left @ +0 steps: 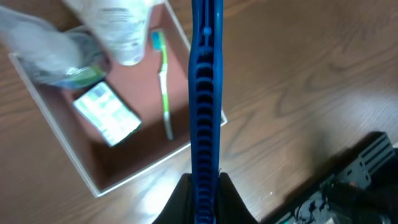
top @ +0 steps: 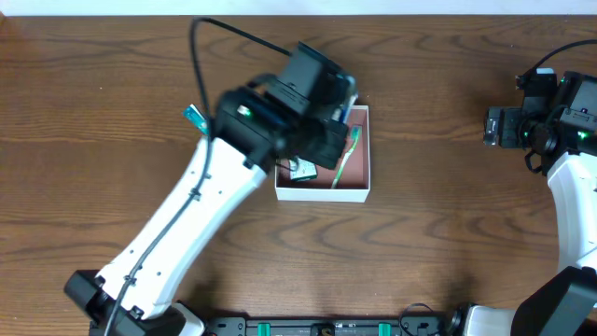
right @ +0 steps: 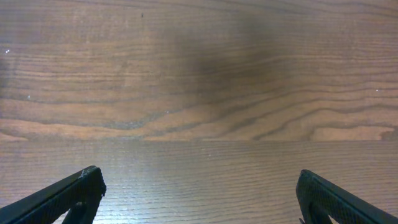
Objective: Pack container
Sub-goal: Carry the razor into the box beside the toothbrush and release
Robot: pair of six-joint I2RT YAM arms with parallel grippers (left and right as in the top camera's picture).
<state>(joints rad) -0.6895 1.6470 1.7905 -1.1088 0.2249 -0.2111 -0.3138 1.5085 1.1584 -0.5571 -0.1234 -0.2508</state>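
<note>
The container [left: 67, 151] is a shallow square box with white walls and a pink-brown inside; it also shows in the overhead view [top: 322, 193]. In it lie a green and white toothbrush [left: 165, 93], a small printed packet [left: 107, 113], a white tube [left: 121, 28] and a clear plastic wrap [left: 37, 50]. My left gripper [left: 205, 190] is shut on a long blue ridged comb-like piece [left: 205, 93] and holds it above the box. From overhead the left gripper [top: 336, 105] hangs over the box's far side. My right gripper [right: 199, 186] is open and empty above bare wood.
A small teal item [top: 194, 117] lies on the table left of the left arm. The right arm [top: 522, 126] sits at the far right of the brown wooden table [top: 448, 224], well away from the box.
</note>
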